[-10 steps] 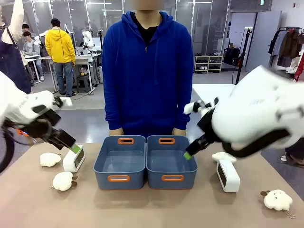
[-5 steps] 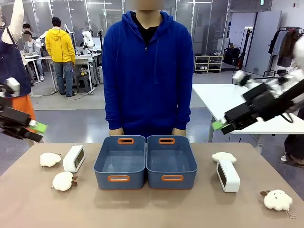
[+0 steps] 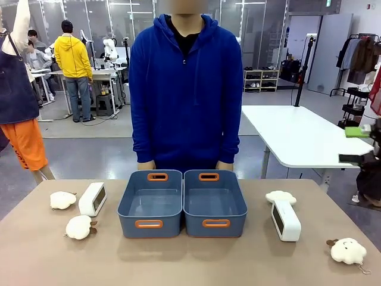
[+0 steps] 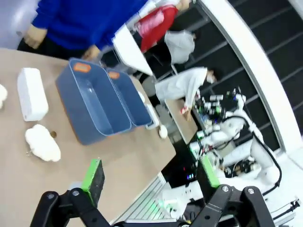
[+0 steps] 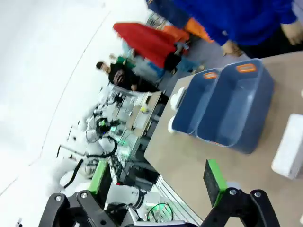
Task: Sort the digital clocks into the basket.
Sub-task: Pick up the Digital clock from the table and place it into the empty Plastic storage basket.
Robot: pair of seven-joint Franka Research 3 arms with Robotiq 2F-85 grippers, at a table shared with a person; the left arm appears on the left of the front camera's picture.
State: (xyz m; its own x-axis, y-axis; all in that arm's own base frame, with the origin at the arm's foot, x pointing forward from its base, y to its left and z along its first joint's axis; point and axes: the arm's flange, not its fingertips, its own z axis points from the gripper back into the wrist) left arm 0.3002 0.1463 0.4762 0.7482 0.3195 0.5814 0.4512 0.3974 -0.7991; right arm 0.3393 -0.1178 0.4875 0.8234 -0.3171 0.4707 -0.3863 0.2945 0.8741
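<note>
Sorting task, withdrawal stage. The left gripper (image 4: 150,166) and the right gripper (image 5: 156,174) both hang well above the table (image 3: 190,262), jaws apart, with nothing between the pads. The left basket (image 3: 132,229) and the right basket (image 3: 231,229) sit side by side at mid-table, walls touching, both empty; which of the two is meant cannot be told. The left clock (image 3: 93,199) stands tilted just beside the left basket's outer wall, its display turned partly toward that basket, with a far plush toy (image 3: 62,199) and a near plush toy (image 3: 80,227) close by. The right clock (image 3: 286,220) lies near the right basket's outer side, display facing the basket, with a third plush toy (image 3: 280,196) at its far end, touching or nearly so. The person (image 3: 186,89) stands behind the baskets, hands at the table's far edge. Neither clock is yet sorted. Suggested execution: each arm should probably take the clock on its own side, descending from above with the pads across the narrow white sides rather than over the display. The right approach should likely favour the clock's near end, leaving the plush undisturbed. The smooth casing may slip, so a centred grip, a lift clear of the rim and a low release inside the basket seem wise
</note>
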